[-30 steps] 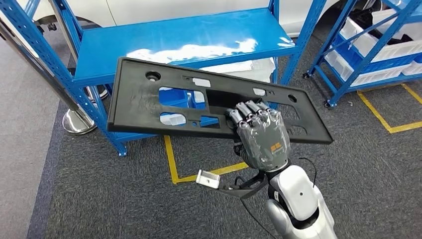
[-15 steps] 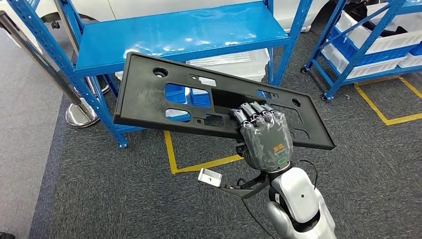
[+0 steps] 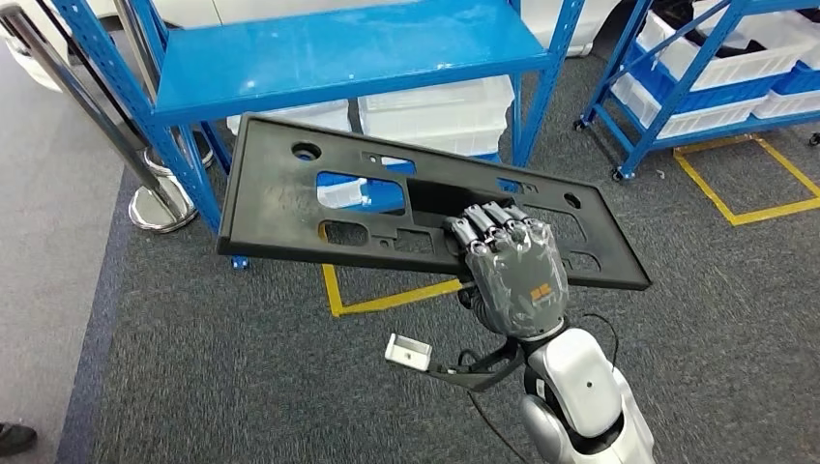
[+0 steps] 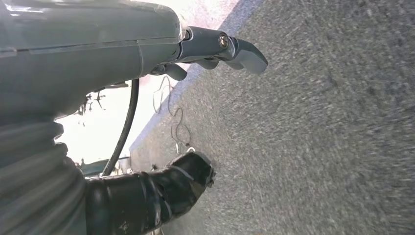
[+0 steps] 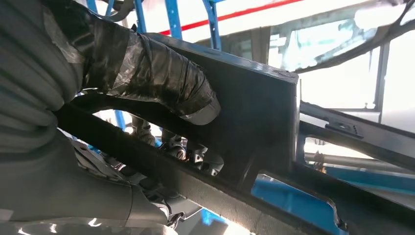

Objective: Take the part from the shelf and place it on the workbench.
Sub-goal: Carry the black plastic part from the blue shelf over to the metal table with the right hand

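Observation:
The part [image 3: 290,208] is a long flat black plastic panel with several cut-outs, held in the air in front of the blue shelf [image 3: 338,53], its left end slightly raised. My right hand [image 3: 512,271] grips it near the middle of its near edge, fingers curled over the top. In the right wrist view the taped thumb [image 5: 161,73] presses the underside of the panel [image 5: 254,112]. My left hand [image 4: 98,54] hangs over grey carpet, fingers apart, holding nothing.
White bins [image 3: 435,106] stand under the blue shelf. A second blue rack [image 3: 716,68] with white bins is at the right. A chrome post base [image 3: 160,208] sits at the left. Yellow floor tape [image 3: 387,300] crosses the carpet. A shoe [image 3: 14,437] shows at the lower left.
The whole picture has shifted: the shelf now sits higher and farther off, and a shoe has come in at the lower left. My right hand keeps the same grip on the panel.

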Tool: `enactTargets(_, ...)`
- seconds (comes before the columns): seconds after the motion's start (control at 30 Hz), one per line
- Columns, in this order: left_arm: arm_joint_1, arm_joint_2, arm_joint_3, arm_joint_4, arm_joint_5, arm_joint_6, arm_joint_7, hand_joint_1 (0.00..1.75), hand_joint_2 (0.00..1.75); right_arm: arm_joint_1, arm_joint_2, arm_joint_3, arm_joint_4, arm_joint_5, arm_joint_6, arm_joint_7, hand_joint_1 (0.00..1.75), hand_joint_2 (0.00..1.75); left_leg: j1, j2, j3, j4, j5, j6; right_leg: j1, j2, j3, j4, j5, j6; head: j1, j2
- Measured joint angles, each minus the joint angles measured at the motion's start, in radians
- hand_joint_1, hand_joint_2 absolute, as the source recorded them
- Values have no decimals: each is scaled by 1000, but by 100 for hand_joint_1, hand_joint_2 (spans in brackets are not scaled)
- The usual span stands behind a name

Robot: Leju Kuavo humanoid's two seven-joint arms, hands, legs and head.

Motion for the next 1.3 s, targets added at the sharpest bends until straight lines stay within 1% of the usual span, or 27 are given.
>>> enactTargets(0.07,2,0,0,0,0,0,0,0,175,0,0,0,-2,0,0,0,175,175,1,-1,-5,-8,20,-13,3,0,-3,-20,9,-14,0,0)
enactTargets(0.1,4,0,0,0,0,0,0,0,175,0,0,0,-2,0,0,0,175,175,3,-2,-10,-5,13,-19,2,-1,-14,-23,21,-23,0,0)
enactTargets(0.13,5,0,0,0,-1,0,0,0,175,0,0,0,-2,0,1,0,175,175,5,-3,-18,11,-15,-24,0,-3,-26,-26,35,-33,0,0)
enactTargets(0.23,7,0,0,0,-9,1,-1,0,175,0,0,-1,-4,1,2,1,175,175,8,-4,-52,158,-169,-33,3,-5,-75,-26,79,-49,0,0)
enactTargets(0.27,6,-1,-1,0,-14,2,-2,0,175,3,-1,-4,-5,0,2,2,175,175,8,-4,-58,219,-195,-35,4,-6,-94,-23,94,-49,0,0)
enactTargets(0.3,6,-2,-4,0,-20,3,-4,0,175,8,-4,-8,-8,-4,2,4,175,175,8,-5,-54,264,-196,-36,6,-7,-114,-20,107,-48,0,0)
enactTargets(0.33,5,-4,-8,0,-27,6,-5,0,175,16,-9,-16,-16,-11,3,5,175,175,8,-5,-37,280,-174,-35,7,-8,-134,-17,121,-47,0,0)
enactTargets(0.4,5,-11,-18,0,-35,12,-5,0,175,39,-27,-38,-42,-32,6,1,175,175,8,-6,51,210,-123,-28,8,-10,-169,-10,145,-42,0,0)
enactTargets(0.47,3,-19,-24,-1,-37,17,-4,0,175,58,-42,-61,-72,-48,13,-10,175,175,3,-9,171,50,-144,-16,10,-10,-190,-5,169,-33,0,0)
enactTargets(0.5,2,-23,-25,-1,-36,18,-3,0,175,64,-47,-71,-84,-53,17,-16,175,175,0,-10,210,-11,-162,-10,10,-10,-194,-8,182,-28,0,0)
enactTargets(0.53,2,-27,-25,-2,-36,19,-1,0,175,67,-49,-77,-92,-55,21,-20,175,175,-4,-10,228,-48,-173,-5,9,-10,-196,-13,195,-22,0,0)
enactTargets(0.6,4,-36,-25,-2,-36,18,4,0,175,73,-54,-83,-100,-56,26,-28,175,175,-3,-7,216,-61,-152,9,7,-8,-198,-27,216,-9,0,0)
enactTargets(0.63,4,-40,-25,-3,-35,17,8,0,175,76,-56,-84,-101,-57,29,-31,175,175,-1,-4,204,-66,-137,18,7,-6,-205,-18,195,-4,1,0)
enactTargets(0.67,4,-43,-25,-3,-32,16,13,0,175,77,-58,-85,-103,-57,32,-34,175,175,1,0,189,-69,-119,26,6,-4,-215,12,150,0,1,0)
enactTargets(0.73,3,-50,-25,-4,-26,16,21,0,175,78,-61,-86,-103,-59,37,-37,175,175,1,4,150,-67,-85,36,1,-2,-241,131,26,7,1,0)
enactTargets(0.77,3,-52,-24,-5,-23,15,24,0,175,78,-61,-86,-103,-59,38,-37,175,175,1,5,129,-65,-70,36,-1,-2,-248,198,-9,11,0,0)
enactTargets(0.8,3,-54,-24,-5,-21,15,26,0,175,78,-61,-86,-103,-60,39,-38,175,175,1,5,107,-61,-54,35,-2,-2,-247,249,-12,14,0,0)
enactTargets(0.83,3,-56,-24,-6,-18,15,27,0,175,77,-61,-86,-102,-60,39,-39,175,175,1,5,83,-56,-40,32,-4,-2,-232,272,11,16,0,0)
enactTargets(0.9,1,-59,-23,-7,-15,15,26,0,175,73,-61,-86,-102,-62,39,-40,175,175,1,5,39,-40,-17,26,-8,-3,-153,222,62,17,0,0)
enactTargets(0.93,1,-61,-22,-9,-13,15,21,0,175,70,-61,-86,-102,-65,40,-39,175,175,-1,6,22,-30,-9,21,-8,-11,-85,149,58,15,0,0)
enactTargets(1.0,2,-64,-19,-12,-5,15,4,0,175,60,-61,-86,-103,-71,42,-38,175,175,-3,11,2,-14,4,10,-4,-26,20,4,2,6,0,0)
enactTargets(1.03,4,-65,-17,-13,-1,15,-6,0,175,57,-61,-85,-103,-75,43,-37,175,175,-3,15,-2,-12,12,3,0,-30,43,-37,-18,0,0,0)
enactTargets(1.1,8,-65,-15,-13,2,14,-18,0,175,56,-61,-85,-103,-80,47,-36,175,175,3,21,-7,-12,22,-13,2,-21,34,-49,-10,-15,0,0)
enactTargets(1.17,11,-67,-14,-13,2,13,-22,0,175,57,-61,-85,-103,-82,51,-35,175,175,8,13,-23,27,-32,-24,2,-10,16,-51,14,-31,0,0)
enactTargets(1.23,12,-68,-14,-14,2,13,-23,0,175,58,-61,-85,-103,-83,53,-35,175,175,9,0,-53,136,-131,-30,3,2,-8,-51,37,-40,0,0)
enactTargets(1.27,12,-67,-14,-14,2,14,-23,0,175,60,-61,-85,-103,-83,53,-35,175,175,9,-3,-66,197,-163,-32,5,10,-21,-50,47,-41,-1,0)
enactTargets(1.3,12,-67,-13,-14,1,14,-23,0,175,63,-61,-85,-103,-84,54,-35,175,175,9,-4,-70,240,-172,-31,7,18,-34,-48,57,-41,0,0)
